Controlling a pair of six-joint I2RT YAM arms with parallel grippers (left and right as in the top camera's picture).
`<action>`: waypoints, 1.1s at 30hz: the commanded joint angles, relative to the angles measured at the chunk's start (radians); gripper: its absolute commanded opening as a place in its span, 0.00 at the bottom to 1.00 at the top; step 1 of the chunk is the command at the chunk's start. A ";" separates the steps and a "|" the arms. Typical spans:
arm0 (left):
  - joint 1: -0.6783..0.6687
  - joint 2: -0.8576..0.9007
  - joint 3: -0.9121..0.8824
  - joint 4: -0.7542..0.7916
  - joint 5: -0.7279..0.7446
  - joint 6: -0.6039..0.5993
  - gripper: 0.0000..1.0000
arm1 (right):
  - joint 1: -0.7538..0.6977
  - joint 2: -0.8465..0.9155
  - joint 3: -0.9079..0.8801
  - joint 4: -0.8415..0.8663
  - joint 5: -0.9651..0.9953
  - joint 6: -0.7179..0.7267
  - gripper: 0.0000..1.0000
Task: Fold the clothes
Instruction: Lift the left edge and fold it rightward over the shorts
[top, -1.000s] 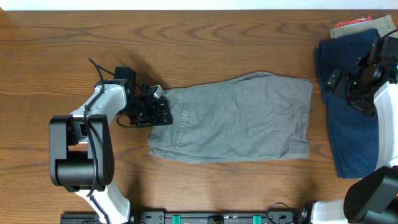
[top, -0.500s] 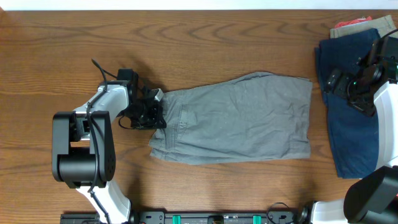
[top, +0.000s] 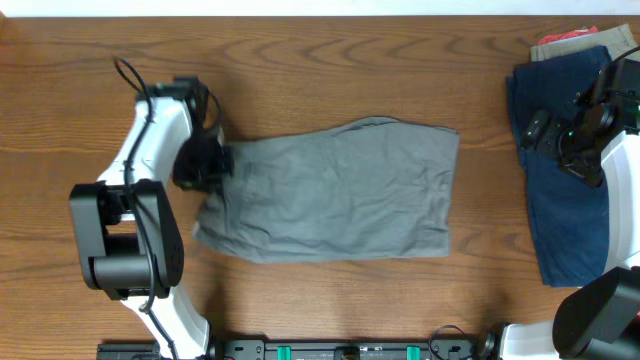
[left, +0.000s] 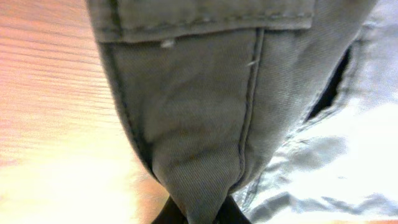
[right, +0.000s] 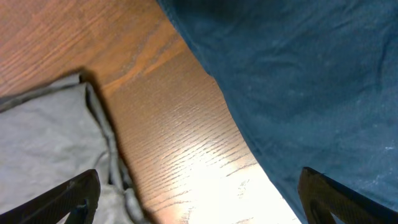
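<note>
The grey shorts (top: 330, 190) lie flat across the middle of the table, waistband to the left. My left gripper (top: 207, 165) is shut on the waistband edge, and the cloth there is raised a little. In the left wrist view the grey fabric (left: 205, 112) bunches into a pinch between the dark fingertips, my left gripper (left: 200, 218) at the bottom edge. My right gripper (top: 535, 130) hovers open over the left edge of the navy shorts (top: 560, 220). In its own view my right gripper (right: 199, 205) has fingers (right: 62, 199) spread wide over bare wood, with nothing between them.
Tan and red-orange clothes (top: 565, 40) peek out from under the navy pair at the back right. A strip of bare wood (right: 174, 143) separates the grey shorts (right: 43, 137) from the navy shorts (right: 298, 74).
My left gripper closed on the waistband and drew the grey shorts to the left across the table, lifting that edge slightly. The right arm stayed still.
</note>
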 joint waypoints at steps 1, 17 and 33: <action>-0.011 -0.043 0.153 -0.097 -0.062 -0.028 0.06 | -0.005 0.001 0.005 0.001 0.006 -0.012 0.99; -0.292 -0.190 0.484 -0.371 -0.013 -0.093 0.06 | -0.005 0.001 0.005 0.001 0.006 -0.012 0.99; -0.637 -0.028 0.481 -0.112 0.032 -0.238 0.06 | -0.005 0.001 0.005 0.001 0.006 -0.012 0.99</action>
